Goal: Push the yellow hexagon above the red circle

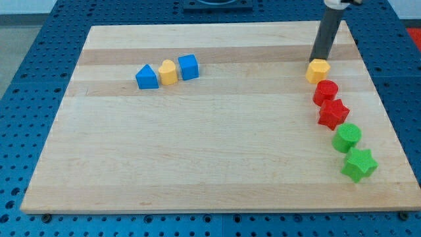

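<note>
Yellow hexagon [318, 70] touching my tip [316, 60] (rod only, no jaws), red circle [325, 91] just below

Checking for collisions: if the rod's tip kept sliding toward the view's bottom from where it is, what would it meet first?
My tip sits at the yellow hexagon's upper edge, so it meets that first; the red circle lies just beyond.

Blocks on the worktop [197, 158], eight in all: two blue, namely a triangle [147, 77] and a cube [188, 67]; two yellow, namely a hexagon [318, 70] and a second block [168, 72] of unclear shape. Two red, a circle [325, 92] and a star [333, 113]; two green, a circle [346, 137] and a star [359, 164].
</note>
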Controlling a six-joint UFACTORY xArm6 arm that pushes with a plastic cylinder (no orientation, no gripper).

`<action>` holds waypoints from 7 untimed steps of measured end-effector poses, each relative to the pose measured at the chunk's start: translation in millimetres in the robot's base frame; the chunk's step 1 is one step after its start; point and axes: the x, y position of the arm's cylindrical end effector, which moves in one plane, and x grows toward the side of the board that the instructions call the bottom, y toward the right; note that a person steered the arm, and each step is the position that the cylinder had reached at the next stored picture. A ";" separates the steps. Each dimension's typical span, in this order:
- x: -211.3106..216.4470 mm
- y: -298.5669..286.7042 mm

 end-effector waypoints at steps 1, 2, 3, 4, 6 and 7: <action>5.5 0.0; 5.9 0.0; 6.3 0.0; 7.1 0.0; 11.4 0.0; 3.8 -11.8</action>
